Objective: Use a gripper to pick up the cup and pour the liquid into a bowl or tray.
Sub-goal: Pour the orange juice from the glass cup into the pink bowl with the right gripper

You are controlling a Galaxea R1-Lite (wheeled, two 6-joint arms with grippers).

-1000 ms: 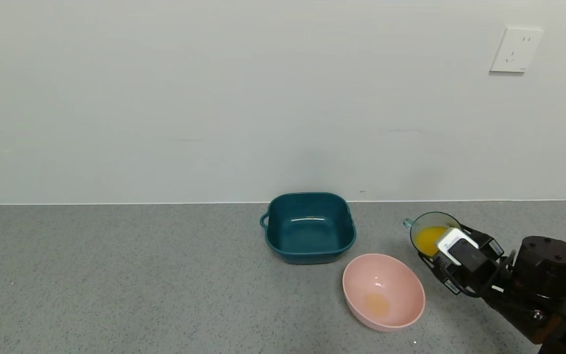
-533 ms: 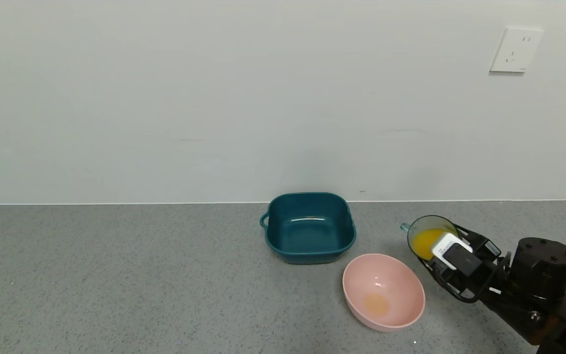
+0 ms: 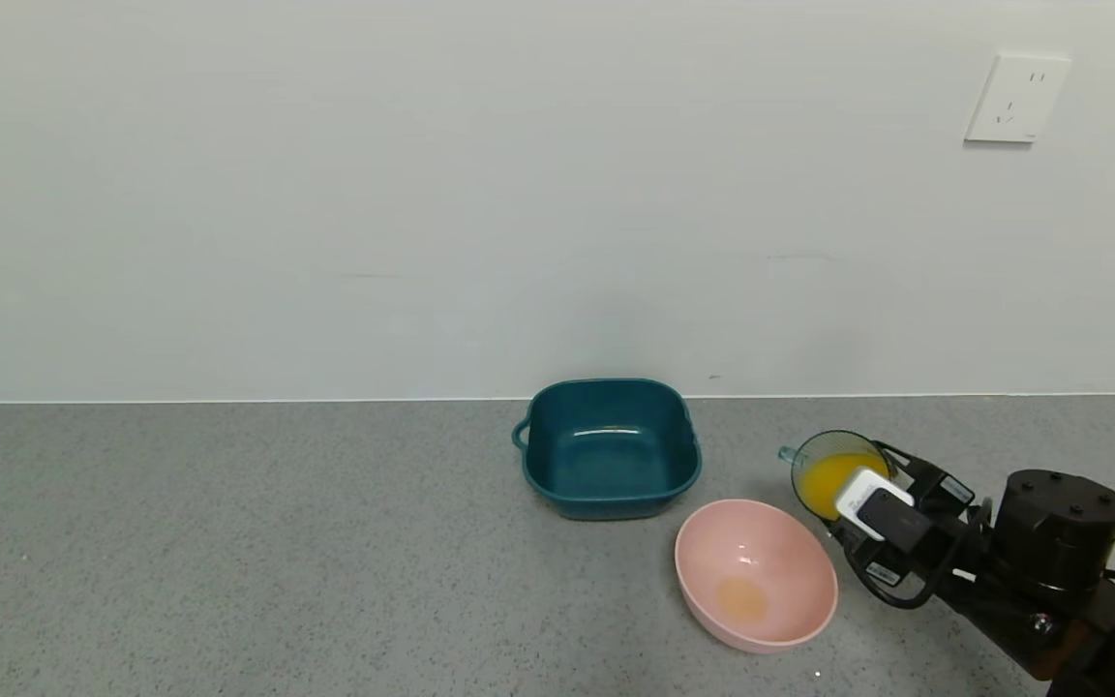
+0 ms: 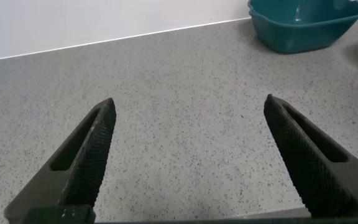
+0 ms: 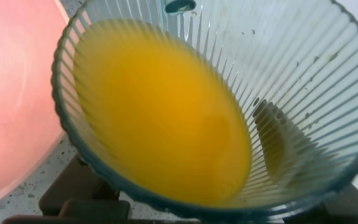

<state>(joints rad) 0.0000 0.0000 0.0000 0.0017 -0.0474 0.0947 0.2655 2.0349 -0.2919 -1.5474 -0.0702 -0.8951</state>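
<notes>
Right gripper [image 3: 858,489] pinches the cup [image 3: 833,472] just beside the pink bowl's [image 3: 790,557] right rim, off the counter [image 3: 228,542]; cup tilts toward the bowl, handle on its far-left side; juice [image 3: 828,481] pools against the lower wall — none crossing the rim in the right wrist view [image 5: 160,118]; bowl holds a small orange puddle [image 3: 741,598] at its bottom; teal tub [image 3: 608,447] sits just behind the bowl, near the wall; left gripper [image 4: 188,155] hovers high over bare counter, jaws spread wide, holding nothing.
</notes>
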